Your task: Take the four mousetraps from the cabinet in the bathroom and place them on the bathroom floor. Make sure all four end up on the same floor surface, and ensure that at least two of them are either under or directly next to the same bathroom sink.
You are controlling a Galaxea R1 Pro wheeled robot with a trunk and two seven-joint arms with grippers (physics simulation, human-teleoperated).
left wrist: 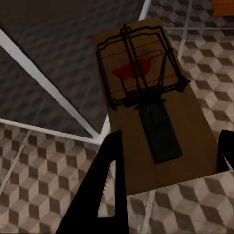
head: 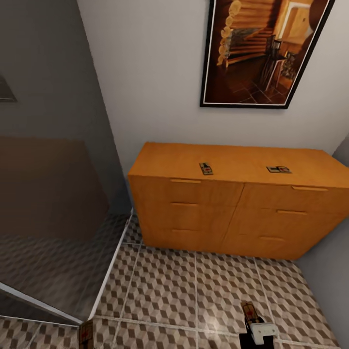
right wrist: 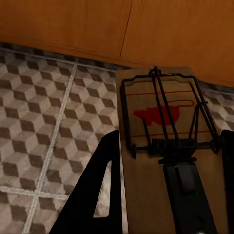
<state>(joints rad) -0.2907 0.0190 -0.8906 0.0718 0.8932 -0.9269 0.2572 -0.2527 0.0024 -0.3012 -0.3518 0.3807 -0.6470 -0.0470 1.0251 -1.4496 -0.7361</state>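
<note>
Cube-patterned bathroom floor (head: 194,286) tiles in brown, beige and white run from the lower edge of the head view up to the base of the cabinet (head: 237,203).

Left end effector (left wrist: 165,161): the two black fingers (left wrist: 100,190) stand on either side of a mousetrap (left wrist: 146,107), clamped on its near end. The wooden board carries a dark wire spring bar and a red spot. In the head view, this trap appears as a small brown piece at the bottom edge (head: 87,333), next to a white frame rail (head: 114,264) that borders a glass panel (head: 53,194).

Right end effector (right wrist: 170,195): its black fingers (right wrist: 97,190) also stand on either side of a second mousetrap (right wrist: 163,141), clamped on the board. In the head view, this trap (head: 249,310) projects forward from the white and black end effector (head: 259,329), above the floor tiles and in front of the cabinet.

Cabinet: an orange-brown chest with two columns of drawers and slab handles, standing against a white wall (head: 155,72). Its top serves as a counter for the two other mousetraps, one near the middle (head: 206,168) and one further right (head: 278,169). They lie flat and well apart from each other.

Wall: a black-framed picture (head: 264,51) hangs above the cabinet.
</note>
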